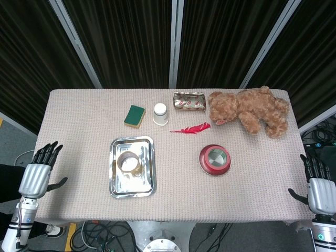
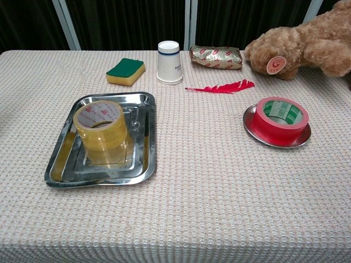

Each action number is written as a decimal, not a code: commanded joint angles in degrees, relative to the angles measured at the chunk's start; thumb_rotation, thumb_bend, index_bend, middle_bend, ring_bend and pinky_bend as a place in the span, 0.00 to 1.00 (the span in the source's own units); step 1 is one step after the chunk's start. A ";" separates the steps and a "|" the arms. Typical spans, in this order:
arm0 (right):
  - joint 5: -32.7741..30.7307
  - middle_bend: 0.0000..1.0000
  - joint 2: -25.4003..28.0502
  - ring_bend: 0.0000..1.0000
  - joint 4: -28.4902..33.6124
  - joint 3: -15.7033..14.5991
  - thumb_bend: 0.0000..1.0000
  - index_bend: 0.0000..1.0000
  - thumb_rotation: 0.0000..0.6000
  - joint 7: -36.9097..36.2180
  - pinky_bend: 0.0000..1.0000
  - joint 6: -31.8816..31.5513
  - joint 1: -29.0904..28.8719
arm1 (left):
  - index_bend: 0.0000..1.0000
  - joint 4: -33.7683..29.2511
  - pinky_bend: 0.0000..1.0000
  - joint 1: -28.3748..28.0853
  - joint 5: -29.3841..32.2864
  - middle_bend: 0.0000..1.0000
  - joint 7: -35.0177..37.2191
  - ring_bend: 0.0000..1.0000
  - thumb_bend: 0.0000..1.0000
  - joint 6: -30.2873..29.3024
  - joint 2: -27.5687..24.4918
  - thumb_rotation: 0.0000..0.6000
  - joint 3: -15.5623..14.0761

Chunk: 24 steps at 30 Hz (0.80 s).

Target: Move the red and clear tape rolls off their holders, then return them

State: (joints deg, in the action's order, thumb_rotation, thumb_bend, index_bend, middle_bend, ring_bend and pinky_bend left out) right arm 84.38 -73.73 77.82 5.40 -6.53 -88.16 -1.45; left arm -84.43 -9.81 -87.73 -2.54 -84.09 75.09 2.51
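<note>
The clear tape roll [image 1: 129,162] [image 2: 101,125], yellowish with red print, stands in the steel tray [image 1: 118,187] [image 2: 63,170] at the table's left. The red tape roll [image 1: 214,158] [image 2: 281,119] lies flat on a small round steel dish [image 2: 250,125] at the right. My left hand [image 1: 39,172] hangs open off the table's left edge, fingers spread, well away from the tray. My right hand [image 1: 318,186] is open beyond the right edge, far from the red roll. Neither hand shows in the chest view.
At the back lie a green-and-yellow sponge [image 1: 135,116] [image 2: 125,71], an upturned white paper cup [image 1: 160,113] [image 2: 169,62], a foil snack packet [image 1: 189,102] [image 2: 216,57], a red feather [image 1: 191,129] [image 2: 220,87] and a brown teddy bear [image 1: 251,110] [image 2: 307,43].
</note>
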 commanded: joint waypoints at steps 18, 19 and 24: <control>0.88 0.00 6.82 0.00 11.38 1.29 0.00 0.00 1.00 6.47 0.00 19.14 -12.90 | 0.02 0.28 0.11 0.17 -0.18 0.02 0.75 0.00 0.13 -0.06 -0.02 1.00 -0.31; 0.43 0.00 6.94 0.00 12.45 1.67 0.00 0.00 1.00 7.79 0.00 21.49 -14.60 | 0.02 0.47 0.11 0.22 0.04 0.02 0.96 0.00 0.13 -0.01 0.12 1.00 -0.26; -2.74 0.00 6.12 0.00 15.21 3.01 0.00 0.00 1.00 12.45 0.00 30.18 -20.76 | 0.02 0.90 0.11 0.14 0.10 0.02 1.32 0.00 0.13 0.06 0.31 1.00 -0.14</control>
State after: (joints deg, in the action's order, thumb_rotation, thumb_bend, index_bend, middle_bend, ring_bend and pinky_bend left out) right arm 83.47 -67.60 91.01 7.36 2.93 -61.82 -18.81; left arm -83.55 -9.66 -87.62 -1.22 -84.02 75.39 2.36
